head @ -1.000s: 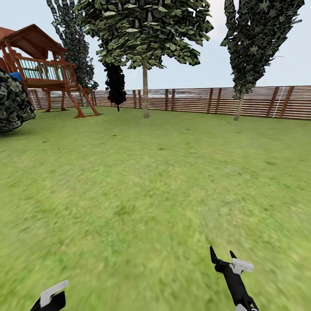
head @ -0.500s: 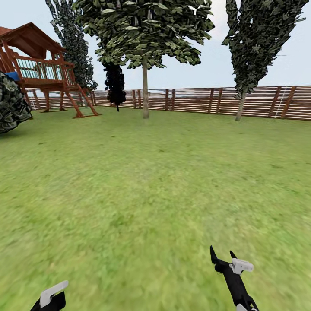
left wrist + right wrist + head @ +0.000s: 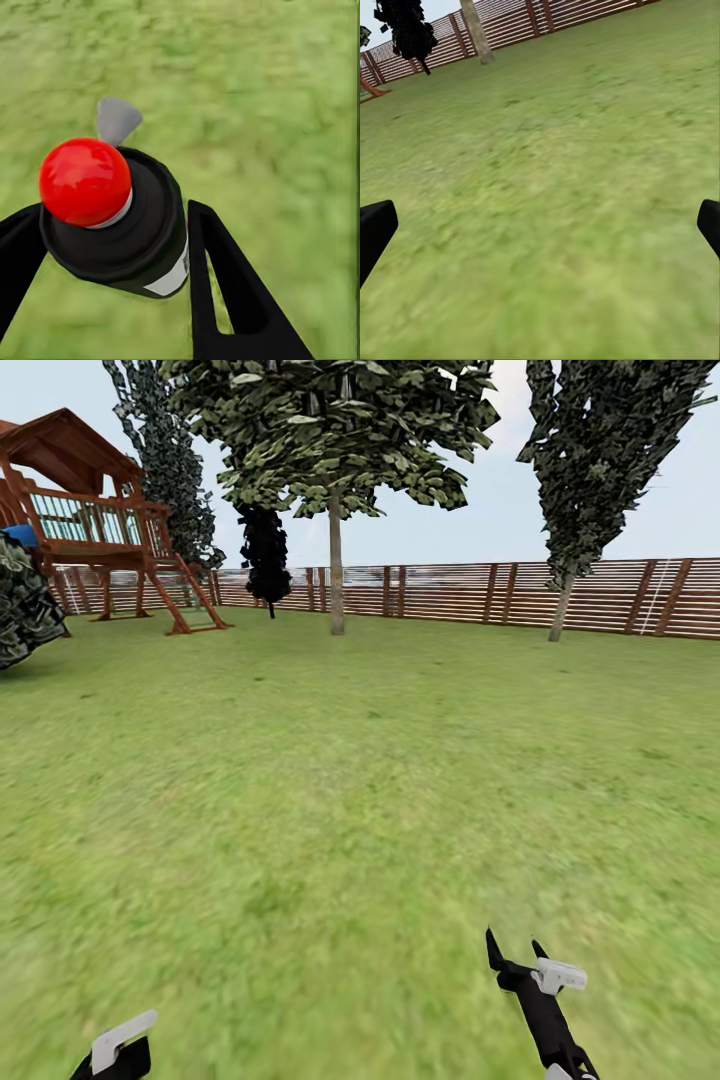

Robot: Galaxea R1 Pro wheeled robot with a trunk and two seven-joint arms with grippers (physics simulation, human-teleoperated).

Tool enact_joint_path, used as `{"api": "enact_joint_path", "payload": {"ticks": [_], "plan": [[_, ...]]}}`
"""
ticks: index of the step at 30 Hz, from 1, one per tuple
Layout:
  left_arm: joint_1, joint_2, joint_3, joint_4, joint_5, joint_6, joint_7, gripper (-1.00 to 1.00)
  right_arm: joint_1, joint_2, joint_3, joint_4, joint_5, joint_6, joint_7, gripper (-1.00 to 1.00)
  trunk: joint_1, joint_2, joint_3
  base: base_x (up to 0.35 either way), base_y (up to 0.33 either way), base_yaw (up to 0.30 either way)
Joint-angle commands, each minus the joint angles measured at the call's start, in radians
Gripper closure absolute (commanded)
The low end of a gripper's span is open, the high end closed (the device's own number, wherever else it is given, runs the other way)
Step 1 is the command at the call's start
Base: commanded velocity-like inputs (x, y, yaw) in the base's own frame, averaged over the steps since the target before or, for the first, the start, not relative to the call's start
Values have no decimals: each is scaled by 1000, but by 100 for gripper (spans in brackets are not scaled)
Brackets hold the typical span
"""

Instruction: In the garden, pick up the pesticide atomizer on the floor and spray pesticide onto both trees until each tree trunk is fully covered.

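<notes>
Head view showed lawn (image 3: 330, 780), fence (image 3: 450, 592), several trees (image 3: 336, 560). Left gripper (image 3: 112, 247) apparently clamped the atomizer (image 3: 112, 217) between its fingers; right gripper (image 3: 540, 225) gaped wide.

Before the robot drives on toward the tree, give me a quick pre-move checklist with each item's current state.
1. Black atomizer can with red round cap sits between the left gripper fingers: ok.
2. Grip firm enough for travel: cannot tell.
3. Right gripper open with nothing between its fingers: ok.
4. Grey-brown bare tree trunk ahead by the brown slatted fence: ok.
5. Green lawn between robot and trunk free of obstacles: ok.
6. Second target tree identified: cannot tell.
</notes>
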Motion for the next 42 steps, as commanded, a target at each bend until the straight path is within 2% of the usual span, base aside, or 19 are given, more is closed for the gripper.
{"api": "enact_joint_path", "payload": {"ticks": [1, 42], "plan": [[0, 0, 0, 0, 0, 0, 0, 100, 0, 0, 0, 0, 0, 0, 0, -100, 0, 0, 0, 331, 0, 0], [6, 0, 0, 0, 0, 0, 0, 100, 0, 0, 0, 0, 0, 0, 0, -100, 0, 0, 0, 331, 0, 0]]}}
